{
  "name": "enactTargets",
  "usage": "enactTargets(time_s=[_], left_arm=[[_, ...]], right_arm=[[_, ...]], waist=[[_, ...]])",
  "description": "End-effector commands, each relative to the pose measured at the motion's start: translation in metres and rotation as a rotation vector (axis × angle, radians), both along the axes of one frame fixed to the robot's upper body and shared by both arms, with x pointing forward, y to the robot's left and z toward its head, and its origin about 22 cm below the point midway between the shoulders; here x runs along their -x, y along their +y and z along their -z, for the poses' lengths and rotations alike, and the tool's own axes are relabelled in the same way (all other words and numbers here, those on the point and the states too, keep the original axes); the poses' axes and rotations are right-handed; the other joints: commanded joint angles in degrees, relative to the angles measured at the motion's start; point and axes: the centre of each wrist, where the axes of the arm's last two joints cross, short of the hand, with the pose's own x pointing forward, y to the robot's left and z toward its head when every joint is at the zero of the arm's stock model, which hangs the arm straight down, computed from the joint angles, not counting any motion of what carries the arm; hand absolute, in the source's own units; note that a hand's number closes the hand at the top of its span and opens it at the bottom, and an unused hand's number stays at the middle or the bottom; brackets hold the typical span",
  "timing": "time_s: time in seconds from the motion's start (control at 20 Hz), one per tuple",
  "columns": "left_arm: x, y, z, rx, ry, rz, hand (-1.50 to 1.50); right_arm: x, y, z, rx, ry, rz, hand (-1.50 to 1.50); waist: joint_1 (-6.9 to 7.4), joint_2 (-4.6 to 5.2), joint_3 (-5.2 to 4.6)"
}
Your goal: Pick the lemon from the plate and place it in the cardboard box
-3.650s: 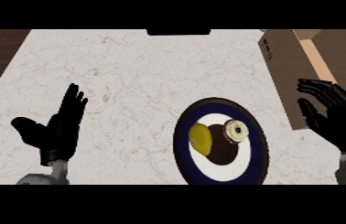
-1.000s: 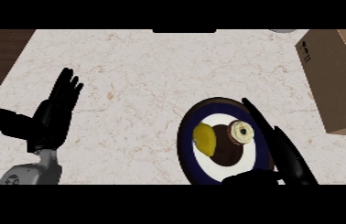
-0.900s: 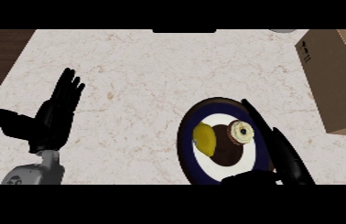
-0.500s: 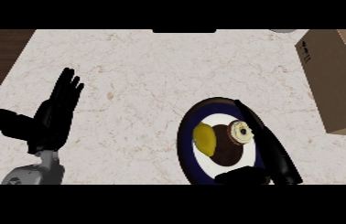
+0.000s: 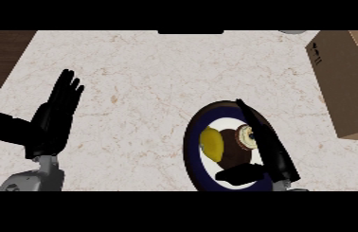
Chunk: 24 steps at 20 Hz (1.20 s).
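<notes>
A yellow lemon (image 5: 210, 140) lies on the left part of a dark blue plate (image 5: 192, 153) with a white centre, low and right of middle in the head view. A brown chocolate-coloured item (image 5: 231, 150) with a round cream end (image 5: 246, 134) lies apart from the lemon, on the plate's right part. My right hand (image 5: 269, 148) stretches over the plate's right half, fingers straight and pointing up-left, thumb (image 5: 239, 173) spread below the brown item; it is open and apart from the lemon. The cardboard box (image 5: 337, 82) stands at the right edge. My left hand (image 5: 52, 115) rests open at the left, fingers up.
The counter (image 5: 154, 79) is pale marble. A dark wooden strip (image 5: 13, 49) shows at the upper left corner. A small pale round object (image 5: 292, 31) peeks in at the top right, and a dark shape (image 5: 190, 31) sits at the top middle.
My right hand has moved from the right edge down over the plate and slid leftward across its right half. The left hand has shifted slightly left and stays open.
</notes>
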Motion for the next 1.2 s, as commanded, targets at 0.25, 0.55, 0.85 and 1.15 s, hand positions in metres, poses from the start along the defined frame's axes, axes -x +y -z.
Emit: enactTargets(time_s=[0.25, 0.55, 0.85, 1.15], left_arm=[[-0.004, -0.02, 0.009, -0.015, -0.011, -0.011, 0.0], [0.012, 0.004, -0.002, 0.007, 0.006, 0.028, 0.0], [0.01, 0.003, 0.008, 0.002, 0.004, 0.024, 0.0], [-0.008, 0.001, 0.036, -0.021, 0.007, 0.0, 0.0]], right_arm=[[0.022, 0.021, 0.024, -0.002, 0.021, -0.019, -1.5], [0.004, 0.028, 0.019, 0.017, 0.043, -0.027, -1.5], [-0.009, 0.036, 0.053, 0.013, 0.036, -0.047, -1.5], [-0.004, 0.024, 0.045, 0.018, 0.047, -0.049, -1.5]], waist=[[-0.17, -0.03, 0.0], [0.06, -0.05, 0.0], [0.16, 0.01, 0.01], [-0.13, 0.03, -0.01]])
